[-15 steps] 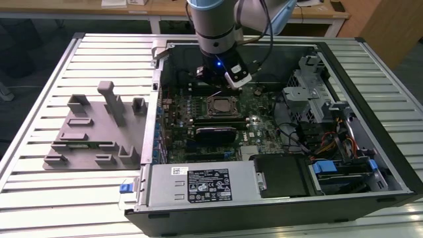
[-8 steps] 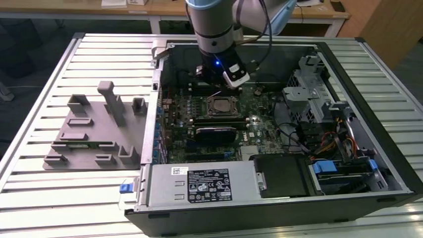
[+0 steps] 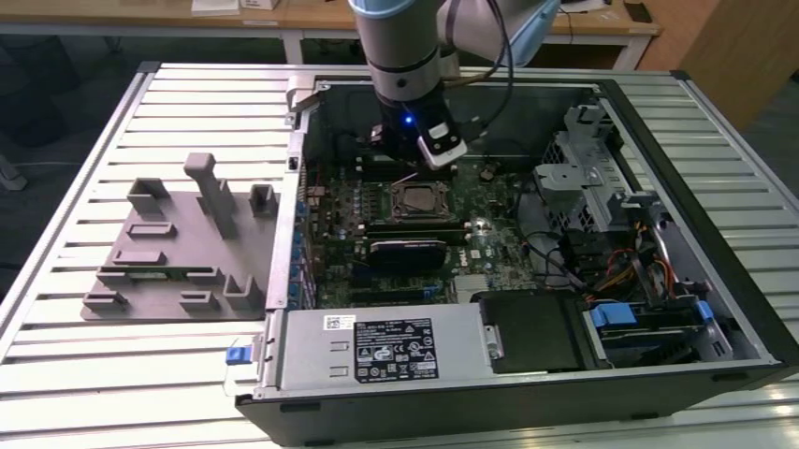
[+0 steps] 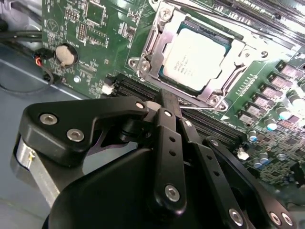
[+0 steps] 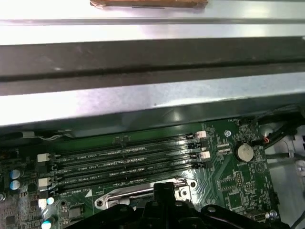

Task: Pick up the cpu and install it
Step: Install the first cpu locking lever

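— Slatted metal makes up the table (image 3: 75, 374), with wooden desks (image 3: 250, 19) along the back of the room. What sits on it?

— An open computer case (image 3: 525, 393) lying on its side, so the green motherboard (image 3: 500, 253) faces up and the arm can come straight down onto it. Towards the exterior view's left stands a grey holder (image 3: 175, 253) with slots and posts, likely a parking place for parts.

— And the arm?

— Its gripper (image 4: 167, 102) hangs over the board, just beside the socket (image 3: 418, 199) on the side nearer the memory slots (image 5: 128, 164).

— Is it carrying anything?

— No. In the second wrist view the black fingers (image 4: 167, 133) are drawn together with nothing between them.

— Then where is the cpu?

— The cpu (image 4: 198, 57) lies flat inside the socket's metal frame, silvery top upward, square to the frame. I'd judge it already seated, which would explain the bare fingers.

— Is the frame clamped down?

— The frame rests around the chip's edges; whether its lever is latched I cannot tell.

— Anything smaller?

— A round coin battery (image 4: 66, 54) near the board's edge.
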You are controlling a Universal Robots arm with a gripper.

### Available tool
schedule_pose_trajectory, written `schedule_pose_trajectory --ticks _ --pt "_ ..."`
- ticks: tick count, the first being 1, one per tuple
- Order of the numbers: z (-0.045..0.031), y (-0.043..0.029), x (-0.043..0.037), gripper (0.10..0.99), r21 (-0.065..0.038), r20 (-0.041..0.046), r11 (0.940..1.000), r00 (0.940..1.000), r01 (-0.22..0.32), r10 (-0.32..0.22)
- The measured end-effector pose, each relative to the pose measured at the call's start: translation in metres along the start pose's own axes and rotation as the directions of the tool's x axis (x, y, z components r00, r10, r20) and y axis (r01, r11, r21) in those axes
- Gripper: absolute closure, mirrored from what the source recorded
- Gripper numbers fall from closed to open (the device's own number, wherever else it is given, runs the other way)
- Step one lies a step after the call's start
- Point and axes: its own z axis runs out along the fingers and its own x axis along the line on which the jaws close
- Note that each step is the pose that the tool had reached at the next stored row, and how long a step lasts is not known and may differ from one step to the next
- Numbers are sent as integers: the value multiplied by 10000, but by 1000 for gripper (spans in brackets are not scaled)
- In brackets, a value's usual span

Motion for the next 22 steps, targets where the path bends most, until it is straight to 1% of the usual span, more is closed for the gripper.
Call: schedule_pose_trajectory --ticks 5,13,15,19,22 --pt "33 32 12 980 57 65 9995 9995 -309 309" --pt "80 131 36 980 106 128 9983 9983 -576 574" --pt "89 130 37 980 155 179 9968 9968 -786 783" --pt "106 127 41 980 263 314 9903 9903 -1362 1353" --pt "124 145 49 980 297 364 9871 9870 -1574 1563"
